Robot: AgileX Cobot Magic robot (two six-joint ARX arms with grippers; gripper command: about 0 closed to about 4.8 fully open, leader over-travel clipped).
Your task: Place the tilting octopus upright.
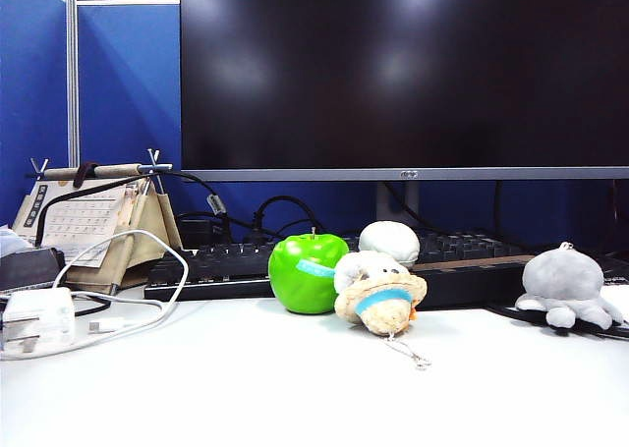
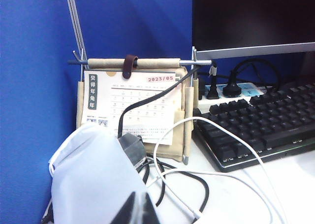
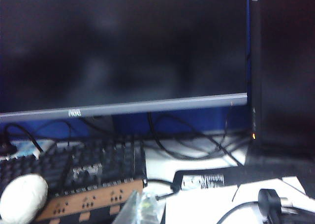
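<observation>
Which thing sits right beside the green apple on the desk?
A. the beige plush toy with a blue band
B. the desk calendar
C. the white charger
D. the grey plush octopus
A: in the exterior view the beige plush toy leans against the green apple, while the grey plush octopus sits far off at the right edge of the desk.

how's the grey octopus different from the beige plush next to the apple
The grey octopus is plain light grey and sits with its stubby legs spread at the exterior view's right edge; the beige plush wears a blue band and sits beside the green apple. The octopus's keyring sticks up on top; the beige plush's chain trails on the table. Both are small soft toys.
</observation>
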